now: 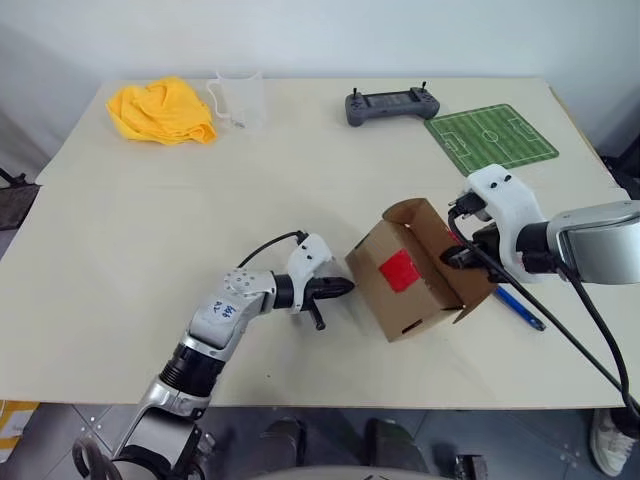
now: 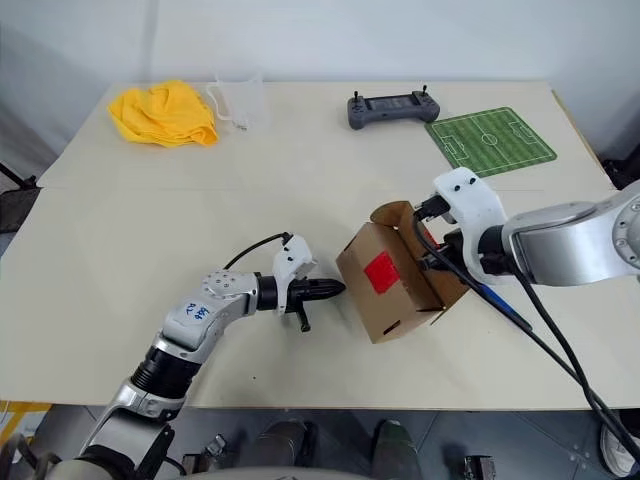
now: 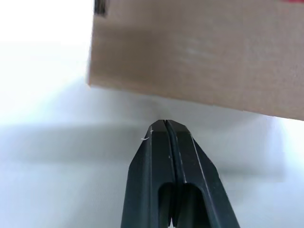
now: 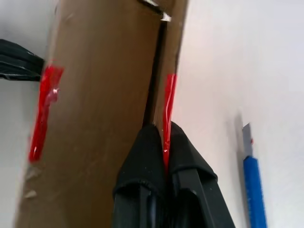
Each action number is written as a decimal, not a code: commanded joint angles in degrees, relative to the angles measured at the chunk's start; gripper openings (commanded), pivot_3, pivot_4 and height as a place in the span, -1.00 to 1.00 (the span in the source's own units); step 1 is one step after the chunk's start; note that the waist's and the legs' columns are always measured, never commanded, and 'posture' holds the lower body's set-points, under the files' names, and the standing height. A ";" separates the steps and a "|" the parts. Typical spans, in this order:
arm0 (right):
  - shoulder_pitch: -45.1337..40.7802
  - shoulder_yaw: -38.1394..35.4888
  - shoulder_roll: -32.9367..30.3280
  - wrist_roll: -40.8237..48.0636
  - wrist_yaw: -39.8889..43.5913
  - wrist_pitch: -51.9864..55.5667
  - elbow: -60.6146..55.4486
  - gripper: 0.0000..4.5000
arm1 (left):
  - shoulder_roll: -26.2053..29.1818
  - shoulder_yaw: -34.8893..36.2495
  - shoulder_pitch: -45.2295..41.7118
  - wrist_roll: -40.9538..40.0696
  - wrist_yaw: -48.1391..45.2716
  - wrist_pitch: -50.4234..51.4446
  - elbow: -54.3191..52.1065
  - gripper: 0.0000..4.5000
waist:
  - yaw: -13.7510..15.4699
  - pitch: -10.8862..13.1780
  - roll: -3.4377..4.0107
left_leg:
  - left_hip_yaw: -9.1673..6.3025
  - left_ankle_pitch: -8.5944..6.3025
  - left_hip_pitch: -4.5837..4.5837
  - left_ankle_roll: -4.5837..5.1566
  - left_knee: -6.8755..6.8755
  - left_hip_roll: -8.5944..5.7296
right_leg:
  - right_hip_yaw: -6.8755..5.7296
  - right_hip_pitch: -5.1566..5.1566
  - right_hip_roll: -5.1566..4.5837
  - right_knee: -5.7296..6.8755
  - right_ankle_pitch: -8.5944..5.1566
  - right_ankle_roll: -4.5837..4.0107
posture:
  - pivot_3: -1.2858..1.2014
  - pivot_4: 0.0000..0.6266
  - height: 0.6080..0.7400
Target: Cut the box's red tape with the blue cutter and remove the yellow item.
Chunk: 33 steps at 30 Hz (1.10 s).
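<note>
Centrally on the table (image 1: 150, 280), the light, stiff box (image 1: 405, 300) stands tilted; the right gripper (image 4: 164, 137) pinches its taped flap edge, a sound hold, the left gripper (image 1: 340, 288) closed empty just beside, blue cutter (image 1: 520, 308) lying right of the box

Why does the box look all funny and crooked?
The box is tipped at an angle with one flap sticking up open. The right hand is shut on a flap edge that carries red tape. The blue cutter lies on the table beside it, not being used.
</note>
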 commanded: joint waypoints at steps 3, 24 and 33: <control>-3.22 0.39 2.30 0.75 -2.83 -0.71 -2.42 -1.00 | 1.56 0.84 1.29 -0.76 -0.54 0.72 -3.83 -1.00 | -0.47 0.00 0.00 | 0.00 0.00 -0.02 0.00 0.01 -0.02 | 0.01 0.00 -0.01 0.01 0.00 0.00 | 0.03 -0.52 1.00; -2.36 1.14 3.96 0.75 -7.97 -3.77 -6.15 -1.00 | 4.72 9.18 -6.13 -18.74 -9.65 10.84 -11.34 -1.00 | -0.84 0.02 0.00 | -0.06 -0.01 -0.06 0.02 0.03 -0.07 | -0.02 -0.07 -0.01 0.16 0.00 0.01 | 0.03 -0.52 1.00; -0.78 1.16 4.09 0.75 -8.72 -4.25 -6.46 -1.00 | 0.88 6.80 -8.44 -18.56 -8.23 9.87 -9.85 -1.00 | -0.94 0.02 0.00 | 0.01 0.00 -0.05 0.02 0.09 -0.07 | 0.02 -0.07 -0.01 0.23 0.00 0.01 | 0.03 -0.52 1.00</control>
